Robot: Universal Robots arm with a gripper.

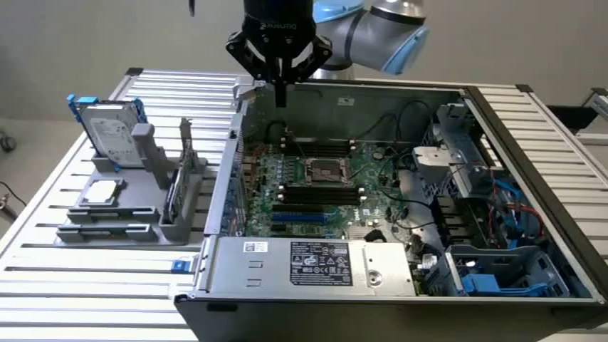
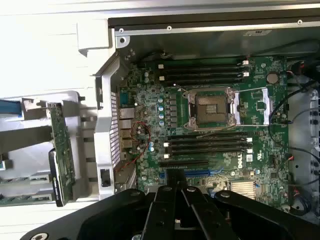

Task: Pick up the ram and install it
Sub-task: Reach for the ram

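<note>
Hovering — closed hand (image 1: 281, 98) above computer case (image 1: 380, 96)

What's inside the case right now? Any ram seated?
Motherboard, bare CPU socket, black slots on both sides of it, all looking empty, plus cables. The power supply hides whatever lies beneath it.

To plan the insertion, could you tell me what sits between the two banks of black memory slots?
The CPU socket in its metal frame lies between them, as both the wrist view and the exterior view show.
</note>
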